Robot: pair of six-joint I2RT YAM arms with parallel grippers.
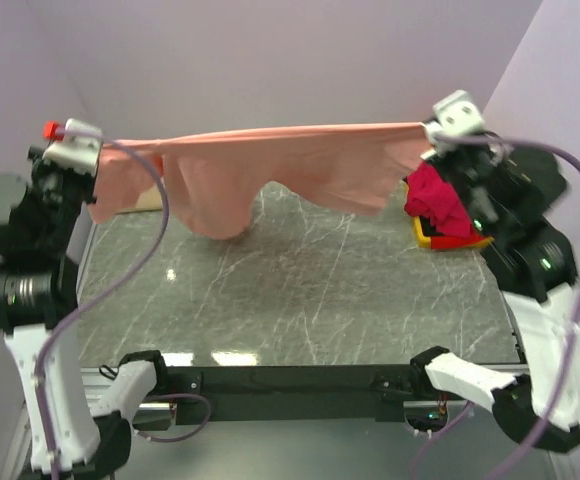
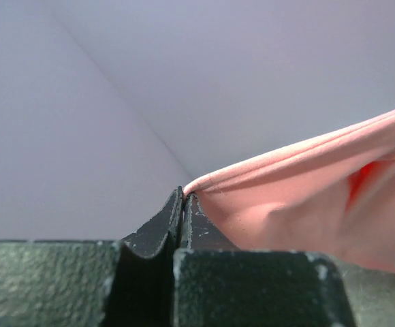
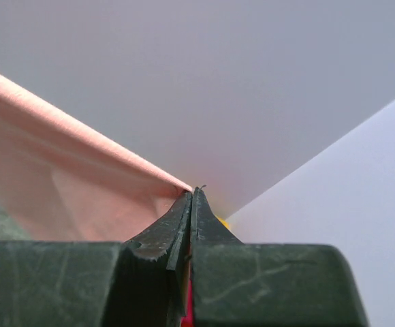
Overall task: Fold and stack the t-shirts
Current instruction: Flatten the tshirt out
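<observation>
Left gripper (image 2: pixel 184 197) and right gripper (image 3: pixel 192 196) were clamped on the salmon-pink t-shirt (image 1: pixel 300 165), stretched above the table (image 1: pixel 320 290). Thin edge holds risked slipping under tension.

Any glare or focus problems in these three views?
Top external: small glare patches on the table near its front edge, otherwise sharp. Left wrist: salmon-pink t-shirt soft, slightly blurred. Right wrist: fingers and shirt hem fairly crisp.

**Soft light, tabletop glare**

I get bright, diffuse light from above, with white glints on the dark marble table (image 1: pixel 320 290) near its front edge. Shadows are faint. In both wrist views the near foreground is soft; the salmon-pink t-shirt (image 2: pixel 299 204) glows, lit through.
</observation>
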